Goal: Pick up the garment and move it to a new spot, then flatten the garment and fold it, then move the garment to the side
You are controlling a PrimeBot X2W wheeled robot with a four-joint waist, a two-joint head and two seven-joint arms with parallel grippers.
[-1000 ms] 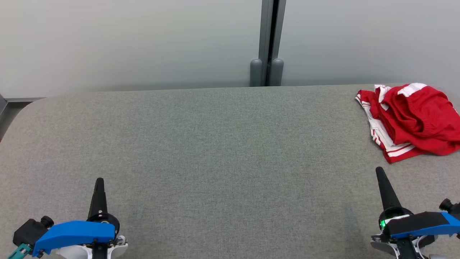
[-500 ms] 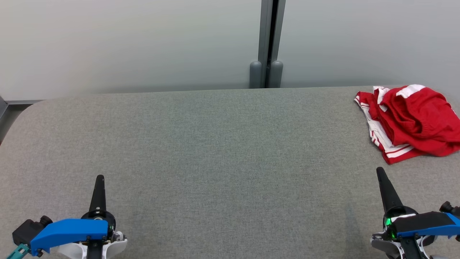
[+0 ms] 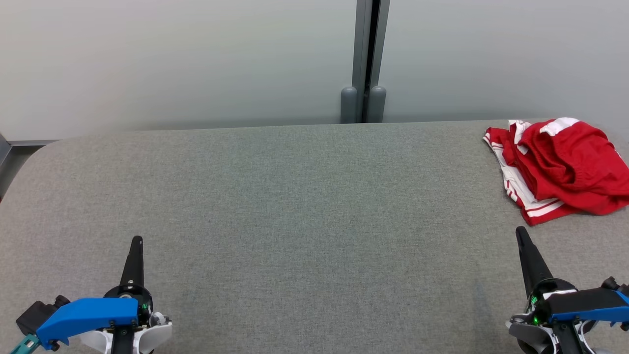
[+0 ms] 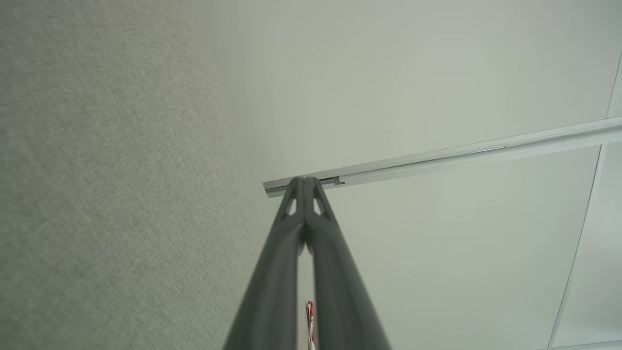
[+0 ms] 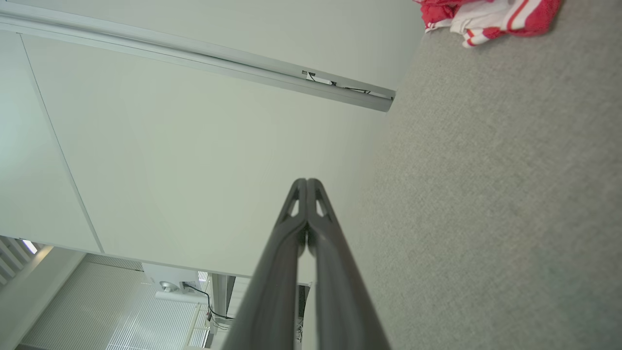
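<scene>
The garment (image 3: 560,169) is red with white stripes and lies crumpled at the far right of the grey table (image 3: 304,196); its right part runs off the head view. It also shows as a red and white heap (image 5: 491,17) at the top of the right wrist view, and as a red sliver (image 4: 310,323) between the fingers in the left wrist view. My left gripper (image 3: 136,241) hovers at the lower left, shut and empty. My right gripper (image 3: 520,232) stands at the lower right, shut and empty, a short way in front of the garment.
A pale wall runs behind the table, with a grey vertical post (image 3: 366,59) at its middle. The table's left end is rounded (image 3: 29,157), with a drop beyond it.
The whole head view has shifted slightly, so the camera moved. The table and wall sit a little lower in the picture than before; the garment lies unchanged on the table.
</scene>
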